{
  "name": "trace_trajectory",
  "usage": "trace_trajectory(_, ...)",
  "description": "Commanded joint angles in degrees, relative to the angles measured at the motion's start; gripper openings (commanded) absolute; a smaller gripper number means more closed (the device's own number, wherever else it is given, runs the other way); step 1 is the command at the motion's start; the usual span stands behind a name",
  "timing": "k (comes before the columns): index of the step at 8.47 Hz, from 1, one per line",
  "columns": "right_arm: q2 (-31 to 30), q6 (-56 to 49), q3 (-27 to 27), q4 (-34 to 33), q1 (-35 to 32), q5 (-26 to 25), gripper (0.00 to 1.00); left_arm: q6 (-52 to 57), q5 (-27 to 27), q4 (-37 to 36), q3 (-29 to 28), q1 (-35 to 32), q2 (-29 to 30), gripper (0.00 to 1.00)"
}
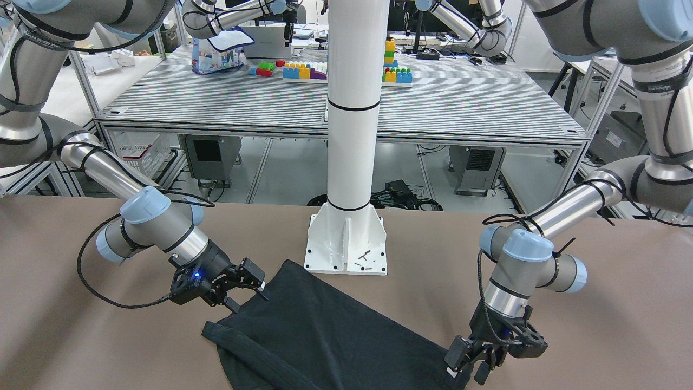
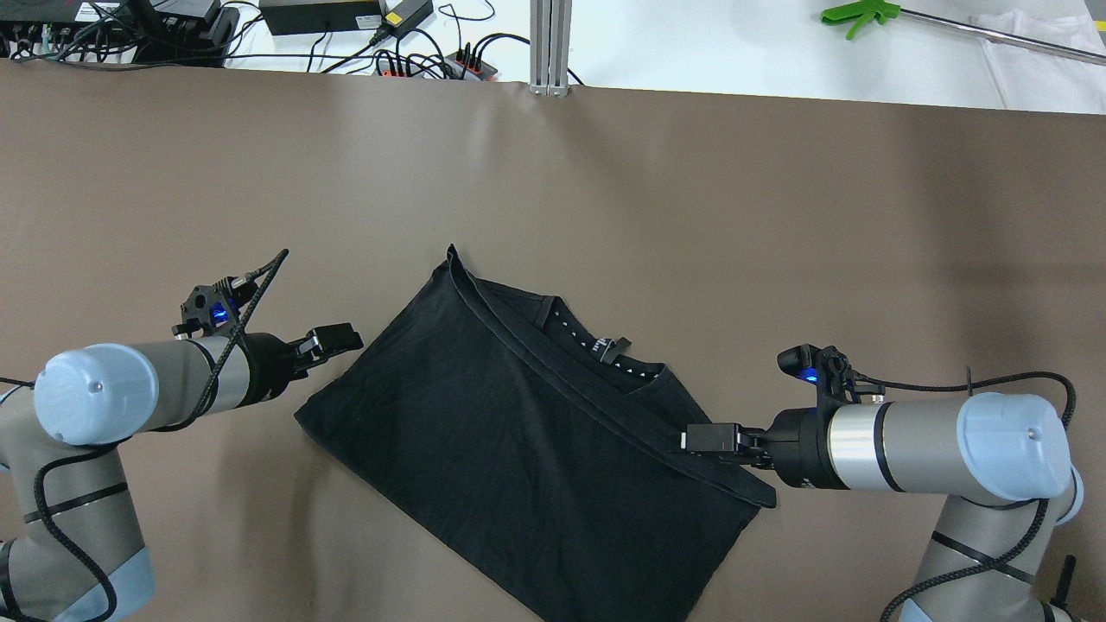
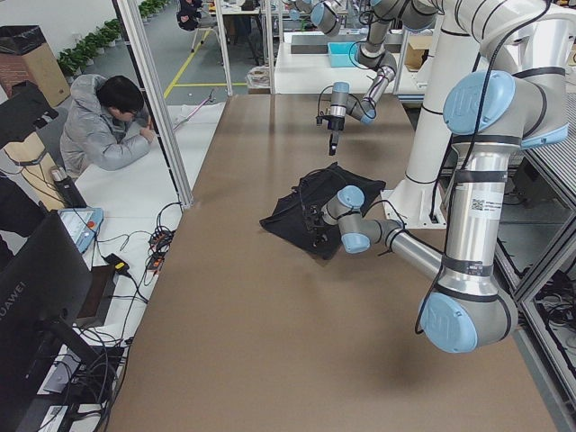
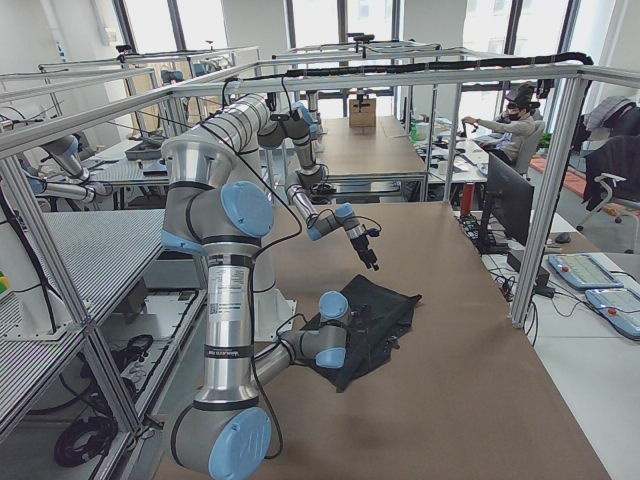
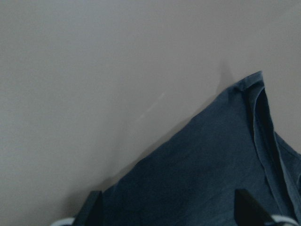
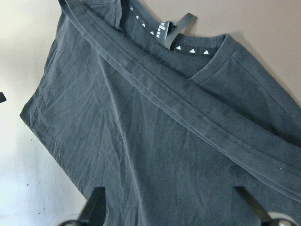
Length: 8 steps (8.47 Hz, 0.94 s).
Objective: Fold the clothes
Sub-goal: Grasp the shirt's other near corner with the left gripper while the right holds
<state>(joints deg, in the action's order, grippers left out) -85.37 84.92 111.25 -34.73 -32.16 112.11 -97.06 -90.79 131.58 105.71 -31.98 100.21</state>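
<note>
The clothes (image 2: 518, 432) are one black garment lying flat and askew on the brown table, folded over with a hem band running diagonally across it. A collar with a label (image 2: 607, 347) shows beside that band. My left gripper (image 2: 333, 340) hovers low just off the garment's left corner. In the left wrist view the gripper (image 5: 169, 213) stands open with cloth (image 5: 202, 174) below it. My right gripper (image 2: 704, 439) sits over the hem band at the garment's right side. It is open in the right wrist view (image 6: 170, 209), above the fabric (image 6: 155, 141), holding nothing.
The robot's white pedestal base (image 1: 346, 244) stands just behind the garment (image 1: 325, 336). Cables and power strips (image 2: 406, 60) lie beyond the table's far edge, and a green tool (image 2: 855, 13) at the far right. A seated person (image 3: 108, 126) is off the table's side.
</note>
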Motion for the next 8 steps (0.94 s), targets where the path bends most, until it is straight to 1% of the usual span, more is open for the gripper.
trace_trajectory(1,0.2,0.0,-0.1,-0.9,-0.1,-0.7,0.94,-0.7,1.4,6.0,0.1,2.8,-5.0,1.00)
trace_trajectory(2,0.4,0.1,-0.1,-1.7,-0.1,-0.7,0.94,-0.7,1.5,6.0,0.0,3.6,-5.6,1.00)
trace_trajectory(5,0.8,0.2,-0.1,-2.7,-0.1,-0.8,0.94,-1.5,5.4,6.1,-0.6,7.9,-6.0,1.00)
trace_trajectory(8,0.8,0.3,-0.3,-2.7,-0.1,-0.8,0.94,-1.4,5.6,6.2,-1.7,8.5,-6.0,1.00)
